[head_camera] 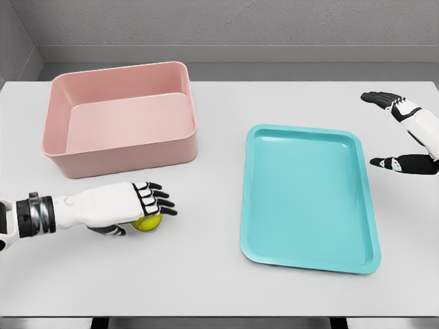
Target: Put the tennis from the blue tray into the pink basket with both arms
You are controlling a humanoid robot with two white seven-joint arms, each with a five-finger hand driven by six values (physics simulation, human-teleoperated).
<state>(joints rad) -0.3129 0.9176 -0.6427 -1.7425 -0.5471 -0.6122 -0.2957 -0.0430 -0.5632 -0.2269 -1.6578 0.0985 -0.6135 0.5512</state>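
While the blue tray (309,199) sits bare over at about 4 o'clock from the middle of the white table (206,274), the tennis ball (147,223) isn't on it at all: it's down at roughly 8 o'clock, resting on the table under the left hand (130,205). That hand comes in from the lower left edge, palm down, with its dark fingertips (163,202) reaching out over the top of the yellow-green ball and the thumb tucked low beside it. So the fingers are stretched out over the ball, not yet closed on it, and the ball looks like it's touching the tabletop.

Pink basket (120,116) is up at around 10 o'clock, a deep rounded box with nothing visible inside, sitting just beyond the left hand, at the hand's 12 o'clock. Hand and basket are near each other but not touching.

Right hand (401,133) is way over at the 3 o'clock edge, just off the tray's far right corner. Its fingers are spread wide apart, upper ones pointing left at the top and the thumb sticking out lower down, with a clear gap between them and nothing held. It's off the tray's rim, beside it rather than over it.

Tray lies slightly skewed, its long side running from 12 toward 6 o'clock, well apart from the basket
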